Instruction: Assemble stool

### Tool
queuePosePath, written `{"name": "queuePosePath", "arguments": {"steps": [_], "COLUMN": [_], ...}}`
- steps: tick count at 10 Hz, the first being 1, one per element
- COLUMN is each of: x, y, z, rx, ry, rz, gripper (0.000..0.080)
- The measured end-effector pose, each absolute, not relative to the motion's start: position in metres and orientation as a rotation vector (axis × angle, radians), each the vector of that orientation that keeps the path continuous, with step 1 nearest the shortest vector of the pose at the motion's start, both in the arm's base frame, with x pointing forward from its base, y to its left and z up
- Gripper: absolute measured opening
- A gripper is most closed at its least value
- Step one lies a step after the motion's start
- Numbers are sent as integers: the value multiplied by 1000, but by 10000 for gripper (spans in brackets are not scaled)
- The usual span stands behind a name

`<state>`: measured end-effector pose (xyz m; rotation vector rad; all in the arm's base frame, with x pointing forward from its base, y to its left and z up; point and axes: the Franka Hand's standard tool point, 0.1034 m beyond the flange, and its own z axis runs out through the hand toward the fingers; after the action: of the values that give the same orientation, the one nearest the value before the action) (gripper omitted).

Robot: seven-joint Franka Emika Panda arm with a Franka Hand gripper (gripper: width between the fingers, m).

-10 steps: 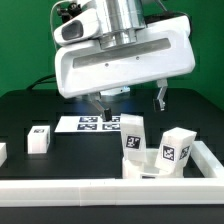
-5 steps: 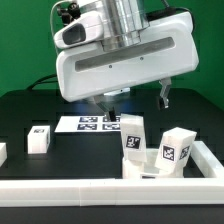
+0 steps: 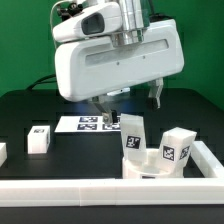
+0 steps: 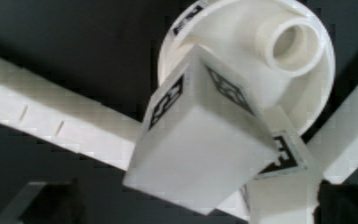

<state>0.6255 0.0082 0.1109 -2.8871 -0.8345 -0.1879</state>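
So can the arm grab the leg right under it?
Probably yes. The end effector hangs open above that leg, with nothing between them. The other leg on the seat stands apart, toward the exterior view's right, so it shouldn't get in the way.

Black table, walled by a white rail along the near edge and the edge on the exterior view's right. Toward the far edge, lying flat: marker board. Toward the left edge, standing alone: one leg block. In the near right corner, just beside the rail: round seat.
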Motion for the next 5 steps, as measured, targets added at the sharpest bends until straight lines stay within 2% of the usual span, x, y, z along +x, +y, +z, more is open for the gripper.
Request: {"name": "queuePosePath", "arguments": {"steps": [5], "x": [624], "y": [10], "z": [104], "rx": [-2632], "ry": [-1594], "rz": [-198], "gripper": [649]}}
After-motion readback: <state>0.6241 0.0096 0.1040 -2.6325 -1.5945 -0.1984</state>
